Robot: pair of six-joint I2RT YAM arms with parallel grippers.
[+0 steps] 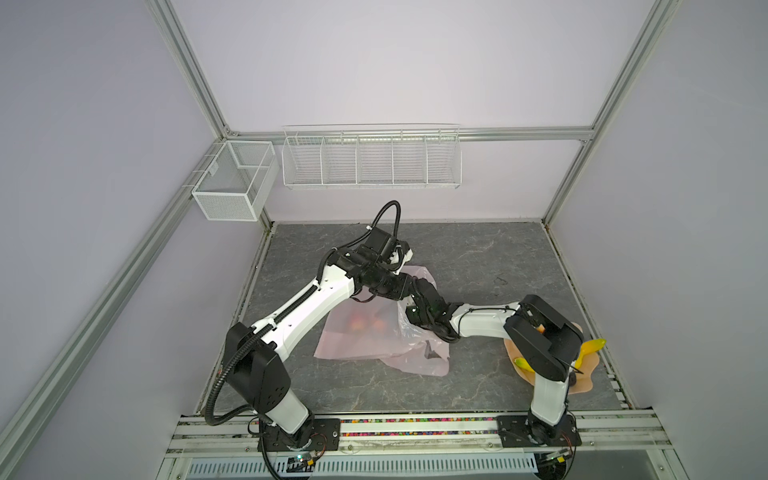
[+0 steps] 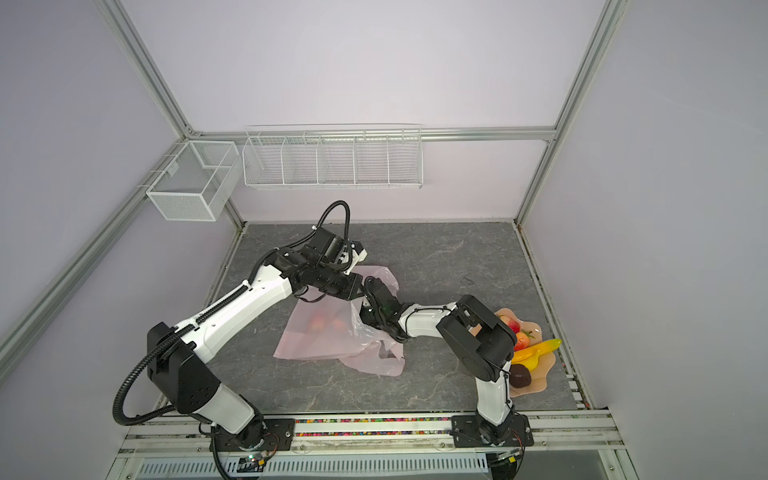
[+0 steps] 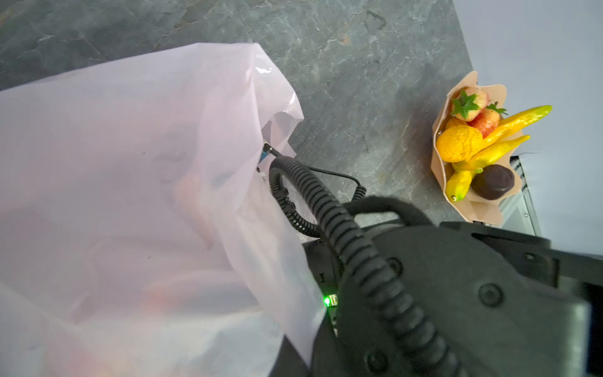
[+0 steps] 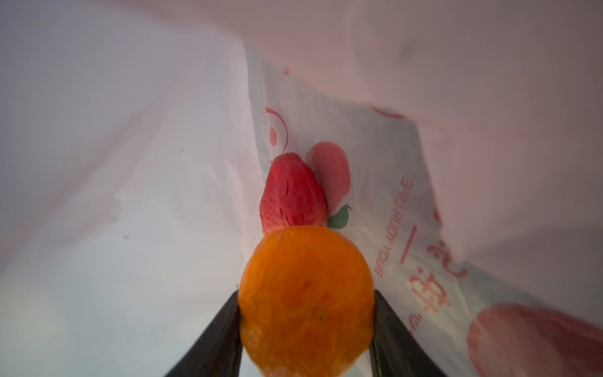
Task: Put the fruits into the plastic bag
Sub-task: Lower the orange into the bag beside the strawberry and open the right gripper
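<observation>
Deep inside the plastic bag [image 1: 353, 345], gripping the orange [image 4: 303, 277] squarely with the right gripper [image 4: 306, 302], one black finger on each flank, part-spread around it. Just beyond and touching it, a red strawberry [image 4: 292, 192] lying against the printed film. Up at the bag's raised rim, left gripper [image 1: 402, 287] pressed together, apparently pinching the film to hold the mouth up. Cannot see those fingertips from any camera, though.

Plenty to go wrong from here. Release too near the mouth, then a roll back out onto the grey tabletop [image 1: 478, 257]. A slip off that thin, slick rim on the left, then a mouth collapsing over the right wrist. A careless pull-out, snagging film on the fingers or the corrugated cable [image 3: 342, 235], dragging the bag and spilling both fruits.

From the right wrist, a clean look at grip and strawberry; from both top views, only orange-pink smudges through the film. From the left wrist, the whole peach plate [image 3: 486, 212], well apart from the bag: bananas [image 3: 518, 120], a yellow-orange fruit [image 3: 458, 143], two more strawberries [image 3: 468, 102], a dark brown fruit [image 3: 492, 186]. Seen from above, partly hidden behind the right elbow.
</observation>
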